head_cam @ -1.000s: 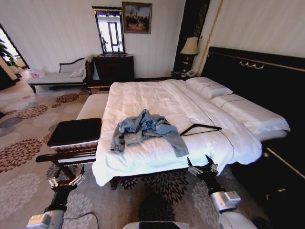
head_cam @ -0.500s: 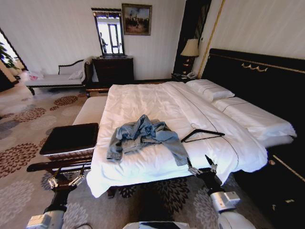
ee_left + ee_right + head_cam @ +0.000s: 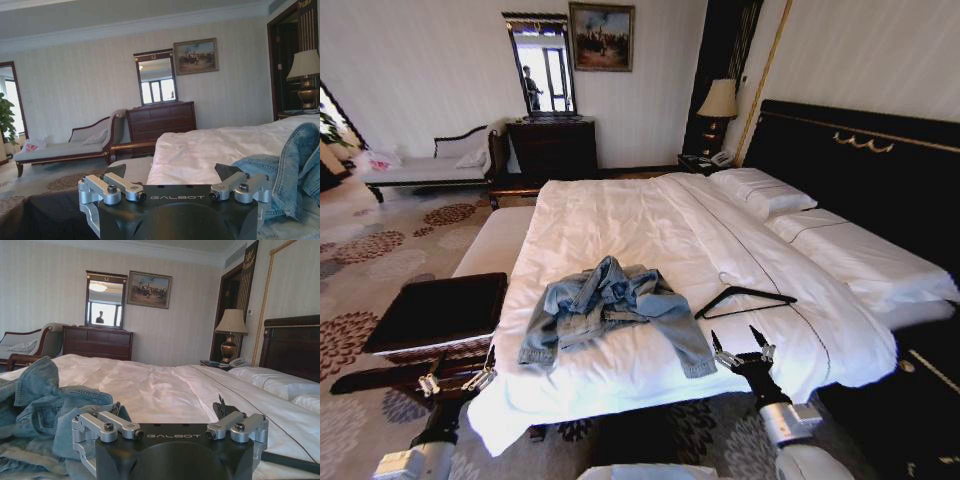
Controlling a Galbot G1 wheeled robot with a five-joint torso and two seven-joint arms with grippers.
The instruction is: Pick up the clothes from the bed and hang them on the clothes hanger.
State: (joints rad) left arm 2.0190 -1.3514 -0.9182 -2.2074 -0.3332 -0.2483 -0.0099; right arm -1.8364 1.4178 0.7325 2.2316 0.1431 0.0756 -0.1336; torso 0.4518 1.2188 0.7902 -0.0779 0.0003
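The clothes, a crumpled light-blue denim jacket (image 3: 605,310), lie on the bed (image 3: 620,215) near its front edge. The black clothes hanger (image 3: 745,297) lies flat on the white sheet just right of the jacket. My left gripper (image 3: 455,380) is open, low at the bed's front left corner, with the jacket (image 3: 295,170) off to its side. My right gripper (image 3: 742,348) is open at the bed's edge, just below the hanger and right of the jacket's sleeve. In the right wrist view the open gripper (image 3: 169,410) points over the bed (image 3: 165,385), with the jacket (image 3: 40,400) beside it and the hanger's bar (image 3: 290,462) close by.
A dark-topped bench (image 3: 435,310) stands left of the bed by my left arm. A white bench (image 3: 495,240) runs along the bed's left side. The black headboard (image 3: 860,170) and pillows (image 3: 760,190) are at the right. A chaise (image 3: 415,165) and dresser (image 3: 550,150) stand at the far wall.
The whole picture has shifted: the camera has moved closer to the bed, so bed, jacket and hanger sit lower and larger. Both grippers stay open, now at the bed's edge.
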